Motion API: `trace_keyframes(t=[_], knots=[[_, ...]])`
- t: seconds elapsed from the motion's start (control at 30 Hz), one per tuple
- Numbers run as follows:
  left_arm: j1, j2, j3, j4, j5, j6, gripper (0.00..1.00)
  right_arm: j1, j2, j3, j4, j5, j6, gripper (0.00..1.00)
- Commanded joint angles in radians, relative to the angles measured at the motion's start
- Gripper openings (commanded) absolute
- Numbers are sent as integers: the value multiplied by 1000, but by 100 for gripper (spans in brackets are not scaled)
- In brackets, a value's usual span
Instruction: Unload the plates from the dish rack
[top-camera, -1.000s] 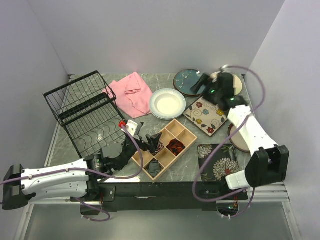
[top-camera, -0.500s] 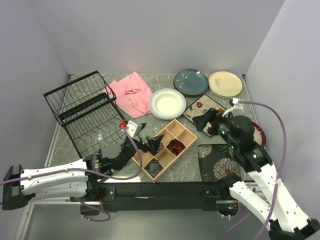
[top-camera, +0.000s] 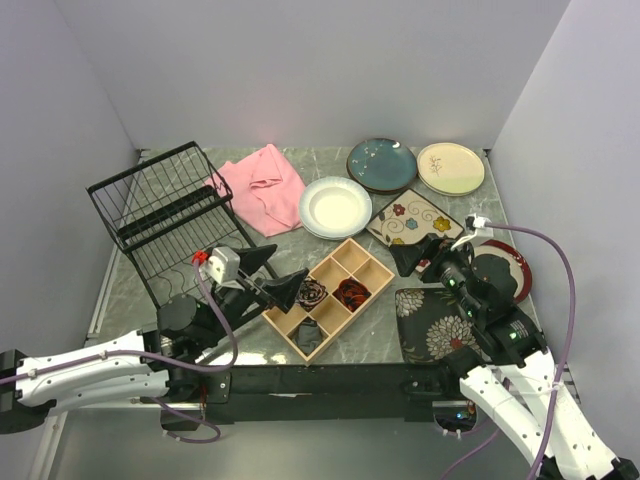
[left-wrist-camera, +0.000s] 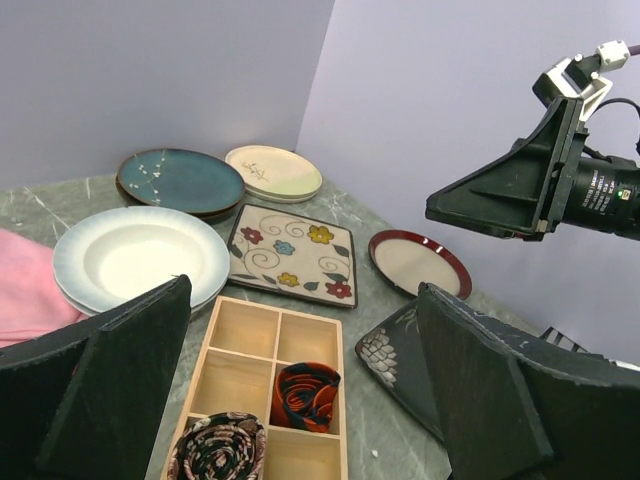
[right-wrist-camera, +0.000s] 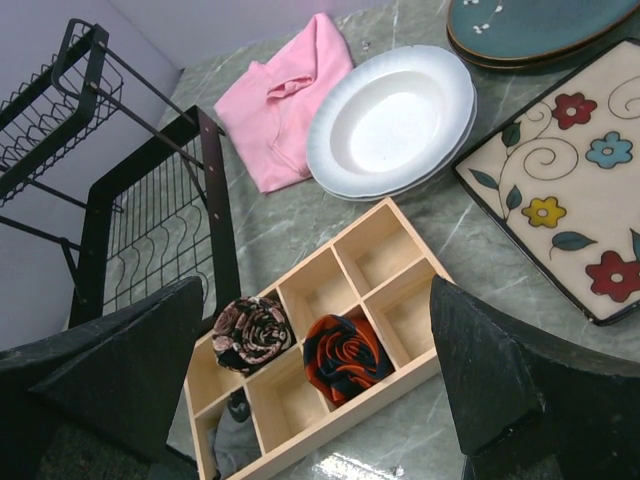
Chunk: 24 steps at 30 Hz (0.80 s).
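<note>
The black wire dish rack (top-camera: 140, 226) stands at the left with no plate in it. The plates lie flat on the table to its right: teal (top-camera: 381, 163), cream-green (top-camera: 450, 168), white (top-camera: 335, 206), square cream floral (top-camera: 414, 222), dark red (top-camera: 507, 270) and square black floral (top-camera: 436, 322). My left gripper (top-camera: 273, 276) hangs open between the rack and the wooden tray, holding nothing (left-wrist-camera: 300, 400). My right gripper (top-camera: 420, 258) is open above the black floral plate's far edge, also holding nothing (right-wrist-camera: 320, 390).
A wooden compartment tray (top-camera: 352, 262) with rolled ties sits mid-table between the two grippers. A pink cloth (top-camera: 262, 185) lies behind the rack's right end. Purple walls close in the back and both sides.
The right arm has swung back from the cream-green plate at the far right to the near side. The left gripper has drawn back leftward and risen. Both stayed open.
</note>
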Motion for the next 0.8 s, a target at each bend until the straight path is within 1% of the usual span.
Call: trace_keyframes(t=[0.0, 0.13, 0.23, 0.77], knots=[[-5, -17, -15, 52, -28, -9, 100, -1, -1, -9, 57, -4, -19, 100], [-5, -1, -7, 49, -12, -12, 99, -1, -30, -24, 79, -28, -26, 100], [-5, 5, -4, 49, -15, -10, 99, -1, -41, -25, 74, -8, -24, 100], [-5, -3, -13, 64, 3, -7, 99, -1, -64, -25, 79, -8, -27, 100]])
